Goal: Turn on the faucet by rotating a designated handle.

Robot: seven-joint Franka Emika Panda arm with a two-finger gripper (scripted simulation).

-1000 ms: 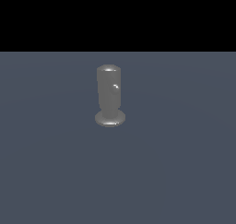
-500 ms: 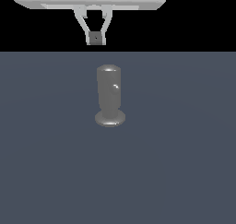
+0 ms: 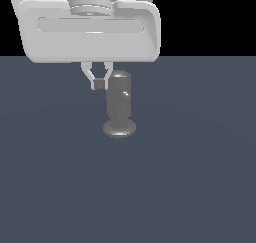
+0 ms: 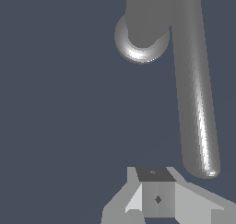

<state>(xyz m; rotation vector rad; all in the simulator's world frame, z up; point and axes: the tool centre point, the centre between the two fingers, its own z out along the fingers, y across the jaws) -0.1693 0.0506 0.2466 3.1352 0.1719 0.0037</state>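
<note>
So the faucet [image 3: 119, 104] is standing upright on its flared base out on the dark counter [image 3: 200, 187], nothing else around it. The handle [image 4: 196, 89] sticks out sideways from near the top of the faucet; in the exterior view it's pointing pretty much at the camera, so all you get there is a little bright spot on the cylinder. The wrist view shows it properly as a long thin rod with a rounded tip.

The gripper [image 3: 99, 84] hangs up near the faucet's top, on the exterior view's left of it, with its fingers pinched down narrow and nothing between them. My guess is that's deliberate: you don't need to grab the rod, just shove it sideways, and closed fingers make a stiffer pusher. In the wrist view the fingertips sit just beside the handle's tip, not touching as far as I can tell, so the push hasn't started
</note>
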